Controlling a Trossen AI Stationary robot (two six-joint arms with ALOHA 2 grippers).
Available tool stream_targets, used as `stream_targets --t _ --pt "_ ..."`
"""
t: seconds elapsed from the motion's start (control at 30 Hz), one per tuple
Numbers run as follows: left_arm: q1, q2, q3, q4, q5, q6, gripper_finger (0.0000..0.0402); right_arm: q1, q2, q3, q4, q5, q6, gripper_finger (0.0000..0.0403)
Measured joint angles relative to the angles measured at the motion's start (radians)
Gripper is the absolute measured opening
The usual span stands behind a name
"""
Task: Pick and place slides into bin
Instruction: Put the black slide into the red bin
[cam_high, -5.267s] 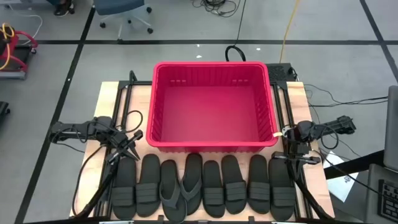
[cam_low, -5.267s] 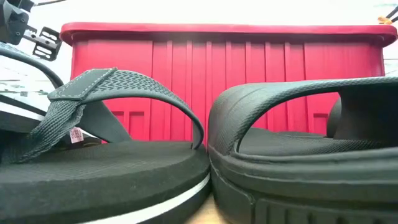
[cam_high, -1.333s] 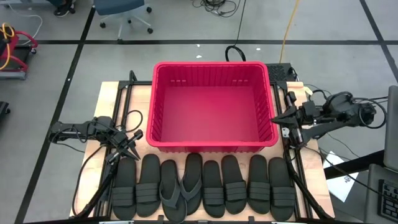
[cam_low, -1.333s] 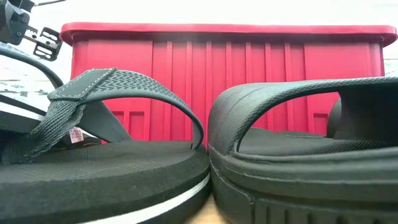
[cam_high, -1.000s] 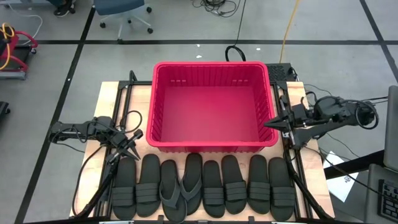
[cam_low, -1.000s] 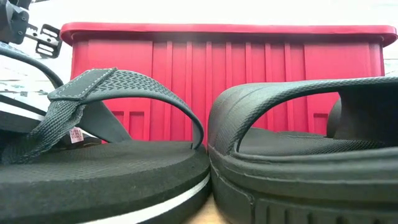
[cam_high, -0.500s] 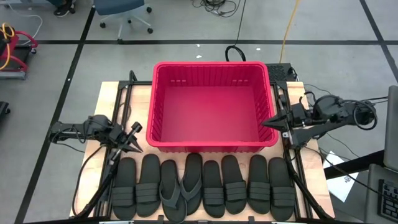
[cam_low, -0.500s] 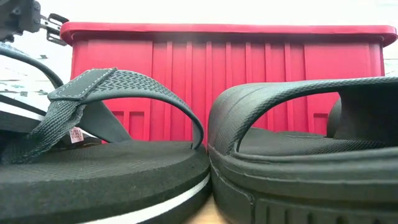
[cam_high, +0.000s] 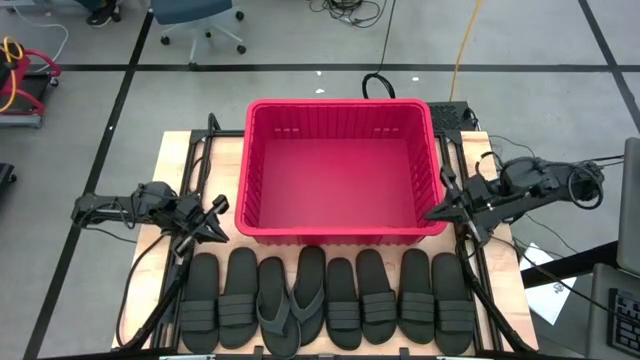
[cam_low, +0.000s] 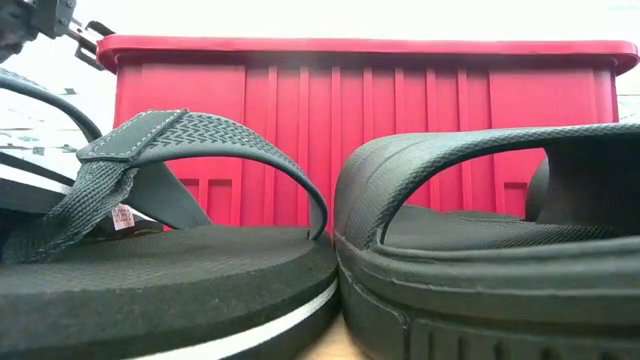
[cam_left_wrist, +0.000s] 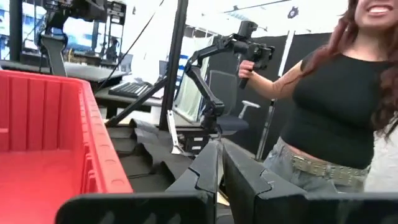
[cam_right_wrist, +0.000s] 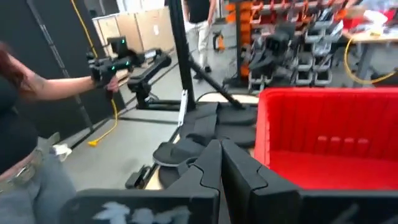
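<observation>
Slides (cam_high: 325, 300) lie untouched in a single row along the table's near edge, just in front of the bin (cam_high: 341, 232), heels toward it, so either arm can reach one and lift it a short way over the rim.

At the right, the right gripper (cam_high: 437, 210) hangs beside the bin's near right corner with its two fingers (cam_right_wrist: 214, 163) pressed together to a point and nothing between them. It aims inward along the bin wall, above the right end of the row. The likely reason is a pause on the way to the outermost slide.

At the left, the left gripper (cam_high: 216, 232) mirrors it: fingers (cam_left_wrist: 217, 165) together, empty, hanging just off the bin's near left corner and over the left end of the row. With both arms flanking the bin, each can take its own half of the row without crossing.

Farther out, the bin sits empty in the middle of the table (cam_high: 175, 165), which suggests no slide has yet been placed. From table height, a thong slide (cam_low: 150, 260) and a ribbed slide (cam_low: 490, 240) lie side by side, close against the bin's wall. Both grippers would have to open before any pick.

At the table's near side a person (cam_left_wrist: 339, 112) holds an arm-like rig.
</observation>
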Motion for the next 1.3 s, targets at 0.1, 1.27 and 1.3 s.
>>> stream_targets --t 0.1,1.27,1.3 --pt "0.000 0.067 0.109 -0.131 -0.020 0.024 0.0026 0.001 0.010 0.000 -0.026 -0.034 0.003 0.0000" --pt "0.000 0.705 0.966 -0.790 -0.103 0.427 0.0026 0.171 0.053 0.000 -0.315 -0.405 0.540 0.0000" --pt "0.000 0.705 0.966 -0.790 -0.103 0.430 0.0026 0.171 0.056 0.000 -0.317 -0.403 0.568 0.0000"
